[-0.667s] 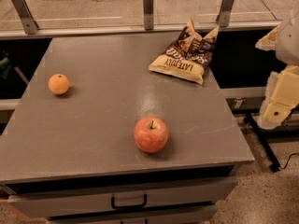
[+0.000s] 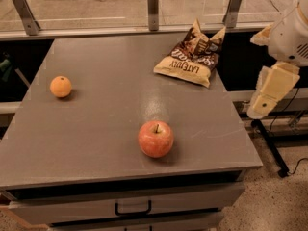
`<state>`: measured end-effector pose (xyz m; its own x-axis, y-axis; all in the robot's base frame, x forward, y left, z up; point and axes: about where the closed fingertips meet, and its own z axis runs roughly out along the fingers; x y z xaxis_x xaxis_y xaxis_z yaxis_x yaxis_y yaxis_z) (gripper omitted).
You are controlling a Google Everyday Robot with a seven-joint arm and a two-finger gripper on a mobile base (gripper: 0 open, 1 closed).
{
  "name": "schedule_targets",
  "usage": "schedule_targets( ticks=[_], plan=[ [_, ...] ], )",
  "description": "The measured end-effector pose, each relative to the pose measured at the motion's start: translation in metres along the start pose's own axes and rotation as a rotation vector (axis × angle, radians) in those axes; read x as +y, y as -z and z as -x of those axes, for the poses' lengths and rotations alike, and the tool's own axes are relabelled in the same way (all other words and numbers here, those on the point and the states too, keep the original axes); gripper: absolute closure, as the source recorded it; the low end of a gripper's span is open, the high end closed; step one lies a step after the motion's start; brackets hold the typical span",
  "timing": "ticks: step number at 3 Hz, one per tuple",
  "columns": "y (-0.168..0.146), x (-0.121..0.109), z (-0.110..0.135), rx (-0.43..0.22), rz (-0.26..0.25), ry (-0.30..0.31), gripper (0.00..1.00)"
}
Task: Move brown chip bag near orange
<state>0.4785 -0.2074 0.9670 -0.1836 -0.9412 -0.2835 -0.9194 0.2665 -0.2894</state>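
Worktop (image 2: pixel 106 124), grey, carries three things. The brown chip bag (image 2: pixel 191 57) lies flat in the upper right of the frame, near the far edge. The orange (image 2: pixel 60 86) sits at mid left, well apart from the bag. An apple (image 2: pixel 156 138) stands low in the centre. The tool (image 2: pixel 267 93) hangs beyond the worktop's right edge, holding nothing; it is spread wide.

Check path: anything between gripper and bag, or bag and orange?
Nothing visible. The gripper hangs beyond the right edge of the table, right of the bag, nothing between. Bag to orange is bare table; the apple sits nearer the front, off that line.
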Motion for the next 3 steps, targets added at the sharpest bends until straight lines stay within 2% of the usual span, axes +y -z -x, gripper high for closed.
schedule_targets(
  ticks=[2,3],
  plan=[
    [-0.069,-0.106,0.056,-0.209,-0.133,-0.020,0.00],
    [-0.094,-0.154,0.082,-0.303,-0.171,-0.069,0.00]
  ],
)
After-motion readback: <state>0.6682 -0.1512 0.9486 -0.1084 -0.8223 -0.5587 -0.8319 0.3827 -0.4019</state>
